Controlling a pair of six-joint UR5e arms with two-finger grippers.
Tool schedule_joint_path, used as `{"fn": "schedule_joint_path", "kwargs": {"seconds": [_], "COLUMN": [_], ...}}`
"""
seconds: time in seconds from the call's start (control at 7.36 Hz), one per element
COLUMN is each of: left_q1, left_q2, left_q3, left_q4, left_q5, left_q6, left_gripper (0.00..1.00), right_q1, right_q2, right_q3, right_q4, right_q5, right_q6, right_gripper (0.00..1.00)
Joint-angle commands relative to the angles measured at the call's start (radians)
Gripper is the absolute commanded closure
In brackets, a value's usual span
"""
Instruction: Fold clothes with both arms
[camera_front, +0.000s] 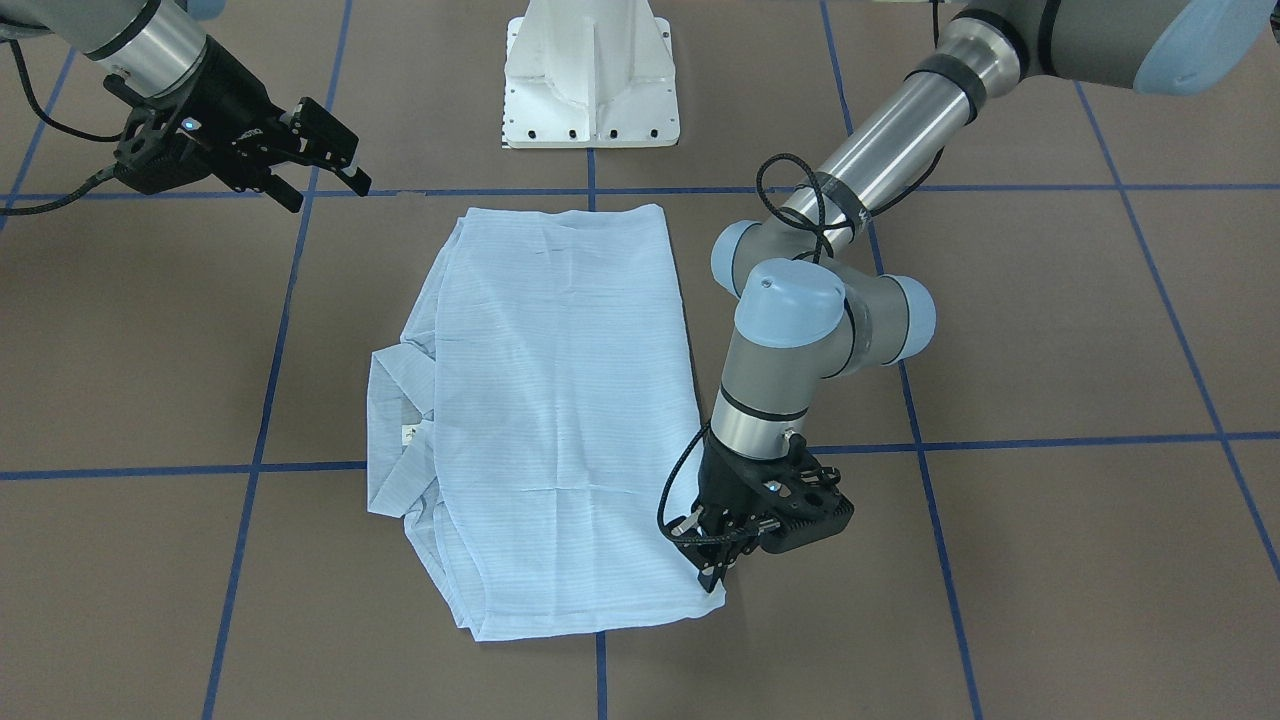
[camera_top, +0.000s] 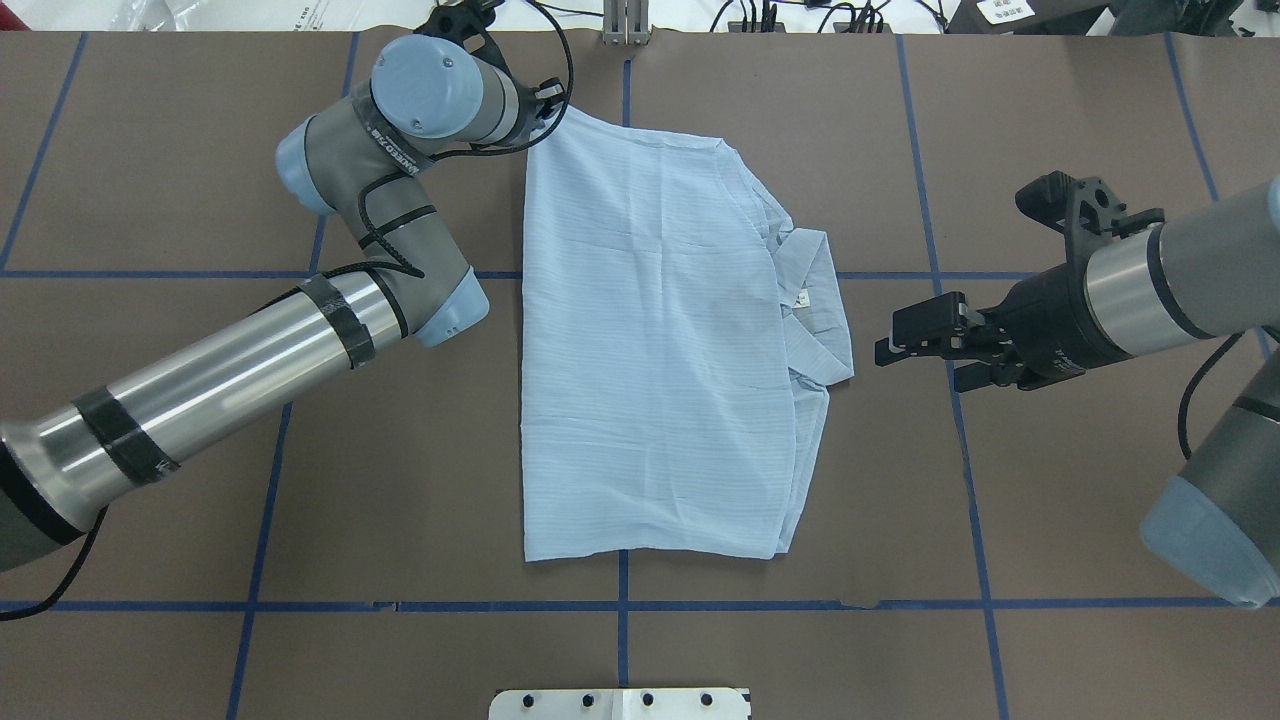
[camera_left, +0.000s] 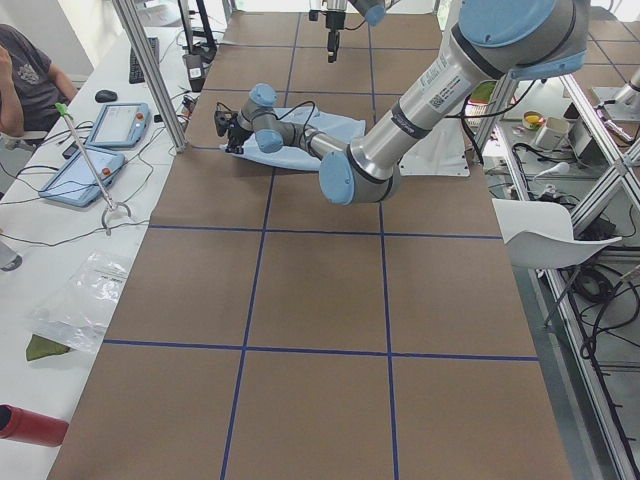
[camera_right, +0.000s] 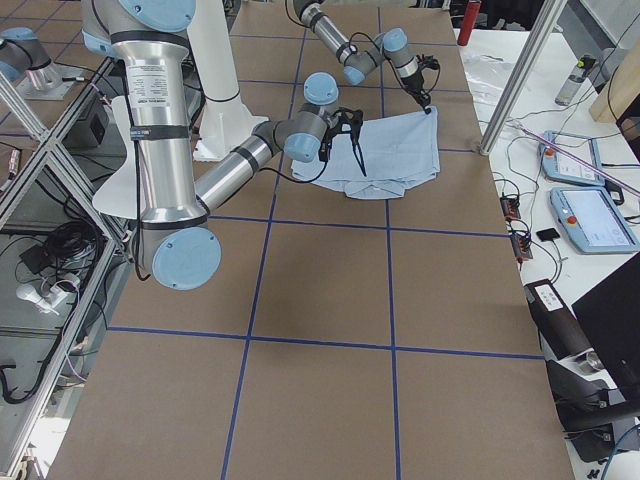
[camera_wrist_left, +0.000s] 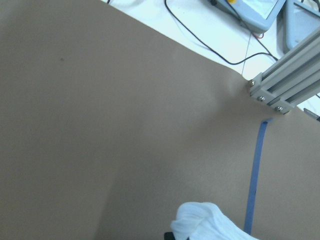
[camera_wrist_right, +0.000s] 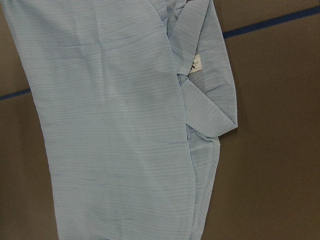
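Bunched pale cloth at the bottom of the left wrist view is a corner of the shirt (camera_wrist_left: 200, 222). The left gripper (camera_front: 715, 572) appears to be clenched on that corner, raised a little above the surface (camera_top: 1050, 150), on the side towards the operators' edge. The right gripper (camera_top: 925, 350) is released, with its jaws apart. It hovers above bare surface just beside the collar (camera_top: 815, 300) and touches nothing.

The shirt lies flat around the middle of the surface as one long, fairly neat panel. A smooth top layer covers most of it. Only the collar and a narrow strip of the lower layers show past the panel's edge, on the side towards the surface's right end. The rest of the garment is tucked out of sight, so the early folds look done.

What is left, judging by the shape, is to shorten the panel. It is long from the robot's edge to the operators' edge, and it probably needs one or two cross folds to make a compact stack. Only one corner is gripped so far. The right gripper would have to take a matching corner before the cloth can be lifted evenly.
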Motion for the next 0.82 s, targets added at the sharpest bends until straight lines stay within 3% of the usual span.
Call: {"fn": "schedule_joint_path", "kwargs": {"seconds": [0.0,0.14,0.27,0.54,0.68], "left_q1": [-0.001,-0.001,-0.002,-0.028,-0.054], "left_q2": [-0.012,-0.011,-0.009,0.024,0.066], "left_q3": [0.075,0.077,0.076,0.059,-0.002], "left_q4": [-0.141,-0.141,-0.141,-0.136,-0.118], "left_q5": [0.078,0.078,0.078,0.044,-0.056], "left_q6": [0.005,0.007,0.005,0.01,0.013], "left_gripper": [1.0,0.12,0.0,0.0,0.0], "right_q1": [0.0,-0.002,-0.002,0.001,0.001], "right_q2": [0.01,0.018,0.04,0.088,0.094], "right_q3": [-0.007,-0.01,-0.024,-0.053,-0.066], "right_q4": [0.0,0.0,-0.002,-0.009,-0.012], "right_q5": [-0.011,-0.02,-0.02,-0.018,-0.017], "right_q6": [0.0,0.0,0.0,0.002,0.014], "right_gripper": [0.0,0.0,0.0,0.0,0.0]}}
